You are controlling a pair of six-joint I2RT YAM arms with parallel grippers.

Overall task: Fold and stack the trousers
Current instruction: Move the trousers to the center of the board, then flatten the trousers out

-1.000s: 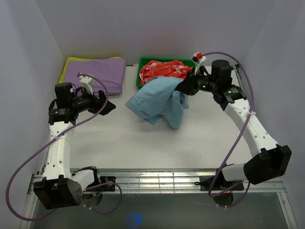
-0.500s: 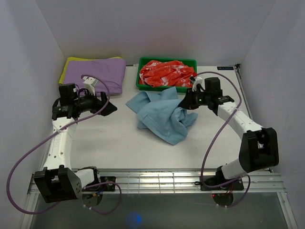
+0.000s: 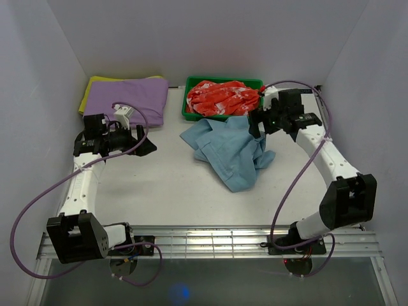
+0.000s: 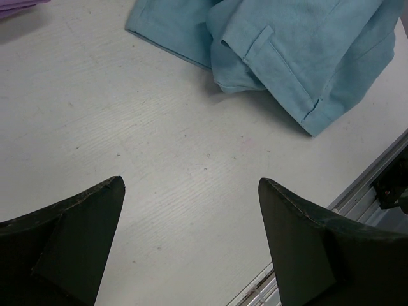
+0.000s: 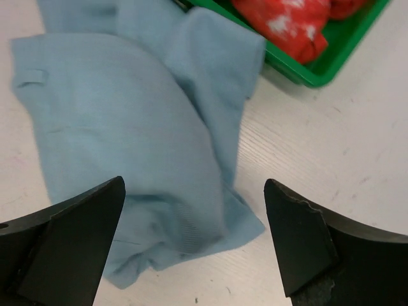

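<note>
The light sky-blue trousers [image 3: 226, 150] lie in a crumpled heap on the table, their back edge touching the green tray. My right gripper [image 3: 257, 124] hovers above the heap's right end, open, with nothing between its fingers. In the right wrist view the trousers [image 5: 127, 127] spread below and beyond the wide-apart right gripper [image 5: 194, 185]. My left gripper [image 3: 145, 141] is open over bare table, left of the heap. The left wrist view shows the left gripper [image 4: 191, 182] empty and the trousers [image 4: 287, 51] ahead, a belt loop and a hem showing.
A green tray [image 3: 187, 105] holding a red-and-white patterned cloth [image 3: 223, 97] stands at the back centre. A folded purple garment [image 3: 131, 95] lies on a yellow cloth [image 3: 95, 81] at the back left. White walls enclose the table; a metal rail [image 3: 210, 239] runs along the front.
My right gripper has opened and let go of the trousers. They have dropped into a heap on the table. The left arm has lowered a little.
</note>
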